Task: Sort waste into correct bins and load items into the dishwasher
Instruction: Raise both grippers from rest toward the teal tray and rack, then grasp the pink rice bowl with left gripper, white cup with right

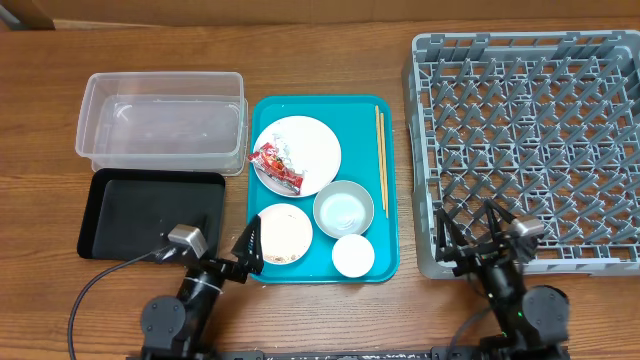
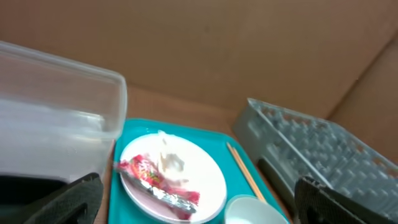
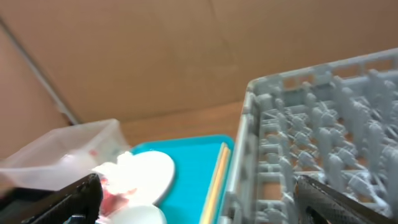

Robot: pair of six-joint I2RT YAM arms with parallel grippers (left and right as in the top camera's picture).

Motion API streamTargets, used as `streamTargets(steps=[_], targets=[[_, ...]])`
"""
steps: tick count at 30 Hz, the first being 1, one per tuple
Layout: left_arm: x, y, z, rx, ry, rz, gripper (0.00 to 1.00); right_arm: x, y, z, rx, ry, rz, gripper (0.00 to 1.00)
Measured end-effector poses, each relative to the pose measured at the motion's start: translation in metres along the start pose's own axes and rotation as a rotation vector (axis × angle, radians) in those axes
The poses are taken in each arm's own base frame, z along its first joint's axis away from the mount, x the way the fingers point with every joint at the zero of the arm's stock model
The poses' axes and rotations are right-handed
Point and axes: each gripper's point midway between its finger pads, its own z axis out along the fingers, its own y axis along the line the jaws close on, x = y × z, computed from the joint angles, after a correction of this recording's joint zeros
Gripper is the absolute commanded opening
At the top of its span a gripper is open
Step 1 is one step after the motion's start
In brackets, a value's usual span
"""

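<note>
Nothing sorted yet: red wrapper (image 1: 276, 168) & tissue (image 2: 169, 158) on large plate (image 1: 318, 143), chopsticks (image 1: 381, 160) on teal tray (image 1: 386, 252), dish rack (image 1: 530, 130) unloaded (L gripper (image 1: 252, 245), R gripper (image 1: 468, 232) both spread, empty)

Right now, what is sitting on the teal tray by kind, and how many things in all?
Plates: 2, large plate and small plate
Bowl: 1
Cup: 1
Chopsticks: 1 pair
Wrapper: 1
Tissue: 1
Total: 7, counting the chopsticks as one
</note>
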Motion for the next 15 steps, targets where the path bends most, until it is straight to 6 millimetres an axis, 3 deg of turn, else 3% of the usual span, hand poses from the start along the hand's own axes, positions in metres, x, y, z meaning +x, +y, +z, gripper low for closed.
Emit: streamTargets(steps=[5, 7, 11, 15], targets=[[-0.033, -0.024, -0.016, -0.028, 0.140, -0.025, 1.00, -0.066, 0.036, -0.016, -0.059, -0.003, 0.025, 1.00], [-0.043, -0.034, -0.018, -0.041, 0.225, -0.032, 1.00, -0.080, 0.044, -0.020, -0.051, 0.061, 0.041, 1.00], [-0.044, -0.044, -0.014, -0.061, 0.449, -0.050, 1.00, -0.096, 0.056, -0.006, -0.028, 0.251, 0.087, 1.00], [-0.042, -0.054, 0.003, -0.041, 0.627, -0.107, 1.00, -0.095, 0.060, 0.018, -0.006, 0.428, 0.132, 1.00]])
